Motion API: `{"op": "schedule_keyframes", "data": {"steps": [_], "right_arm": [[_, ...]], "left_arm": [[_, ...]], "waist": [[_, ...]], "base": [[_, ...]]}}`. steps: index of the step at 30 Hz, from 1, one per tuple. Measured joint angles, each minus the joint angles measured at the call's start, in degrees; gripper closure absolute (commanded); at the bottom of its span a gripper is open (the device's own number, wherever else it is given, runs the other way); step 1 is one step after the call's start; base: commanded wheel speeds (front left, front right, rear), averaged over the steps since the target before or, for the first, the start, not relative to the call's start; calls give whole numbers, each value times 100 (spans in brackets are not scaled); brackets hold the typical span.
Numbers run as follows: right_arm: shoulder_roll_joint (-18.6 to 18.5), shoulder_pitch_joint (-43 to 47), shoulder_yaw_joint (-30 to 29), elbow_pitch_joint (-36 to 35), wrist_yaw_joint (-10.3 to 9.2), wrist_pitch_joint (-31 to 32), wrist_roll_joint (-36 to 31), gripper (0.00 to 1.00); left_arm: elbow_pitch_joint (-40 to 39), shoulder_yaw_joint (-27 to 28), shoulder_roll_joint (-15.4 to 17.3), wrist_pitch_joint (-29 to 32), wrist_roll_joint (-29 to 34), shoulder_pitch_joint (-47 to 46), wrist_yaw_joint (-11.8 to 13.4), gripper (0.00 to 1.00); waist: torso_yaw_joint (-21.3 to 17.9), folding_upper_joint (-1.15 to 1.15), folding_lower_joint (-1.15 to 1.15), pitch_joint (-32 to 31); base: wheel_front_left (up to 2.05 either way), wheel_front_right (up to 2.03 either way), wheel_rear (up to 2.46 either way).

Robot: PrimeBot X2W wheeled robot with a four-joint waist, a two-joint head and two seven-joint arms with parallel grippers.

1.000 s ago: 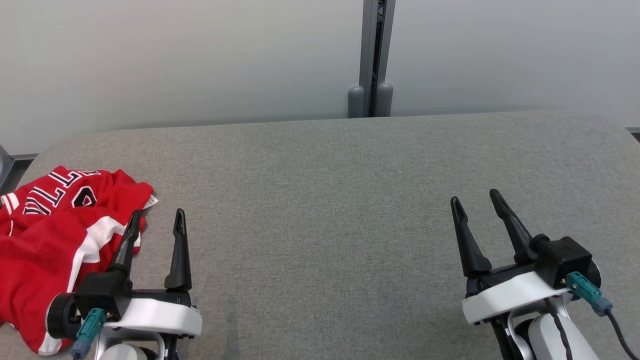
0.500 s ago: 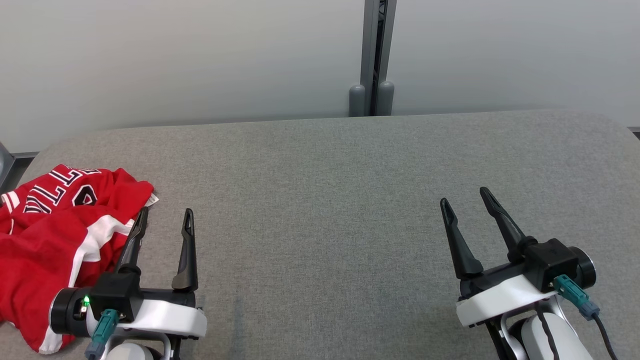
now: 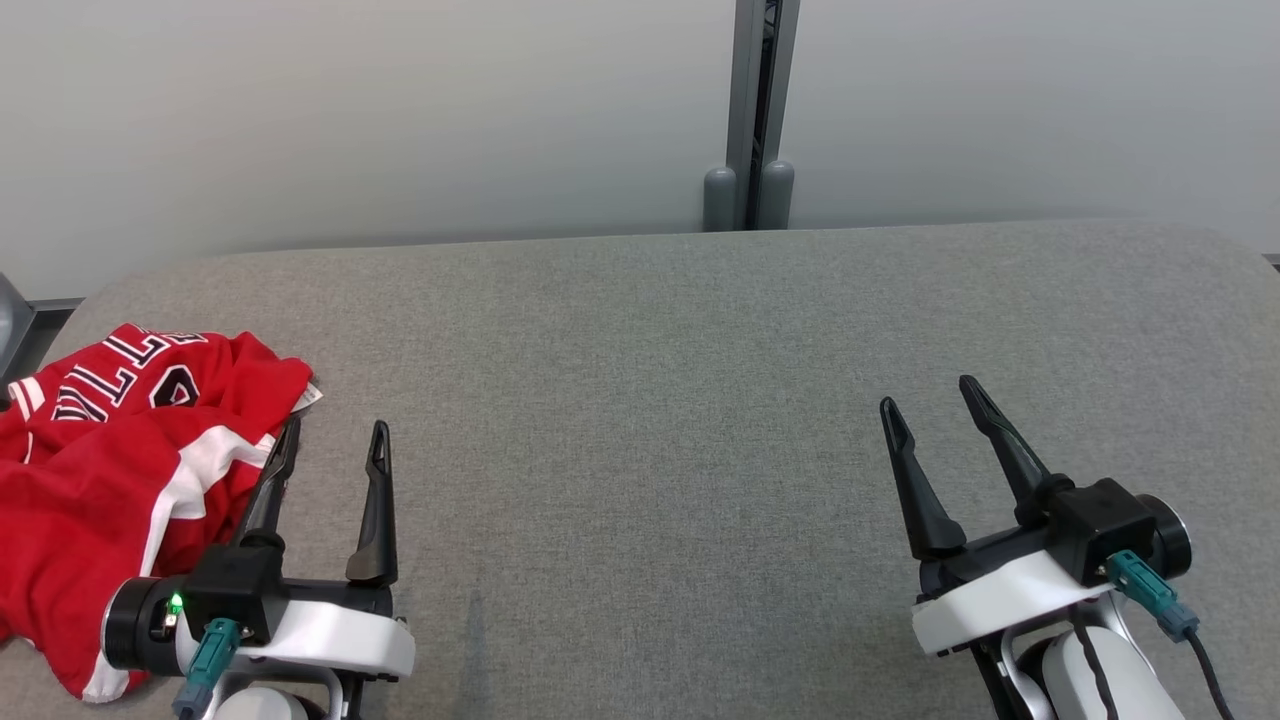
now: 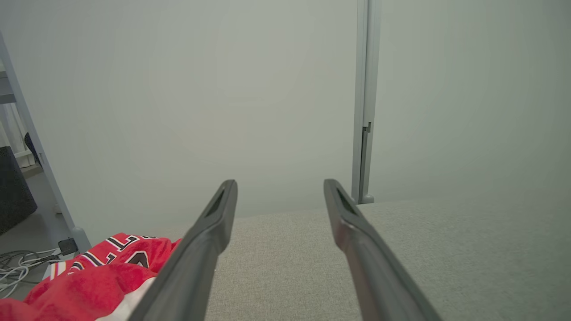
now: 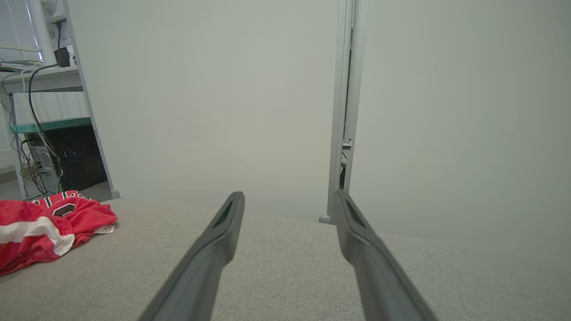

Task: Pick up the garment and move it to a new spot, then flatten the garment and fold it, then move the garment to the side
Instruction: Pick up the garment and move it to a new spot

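The left pincer [image 3: 335, 428] stands wide open, holding nothing. Its outer finger is just beside the crumpled red garment [image 3: 90, 460], which lies at the left end of the grey bench [image 3: 650, 400]. The right pincer [image 3: 928, 394] hovers well apart from the garment, equally wide and empty.

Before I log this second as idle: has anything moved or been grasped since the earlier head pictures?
Both grippers edged inward: left gripper rightward, right gripper leftward. Nothing grasped; both stay open. The red jersey lies crumpled as before on the grey table; the view itself shifted slightly.
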Motion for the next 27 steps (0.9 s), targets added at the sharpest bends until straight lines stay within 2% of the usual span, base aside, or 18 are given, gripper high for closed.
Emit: {"op": "schedule_keyframes", "data": {"steps": [11,27], "right_arm": [[-3,41,91,15,0,-1,122,0],[-3,42,240,41,0,-1,269,0]], "left_arm": [[121,49,-2,-1,-63,-38,-82,0],[268,201,0,-15,-165,-86,-71,0]], "waist": [[309,0,0,27],[1367,0,0,50]], "base": [[0,0,0],[0,0,0]]}}
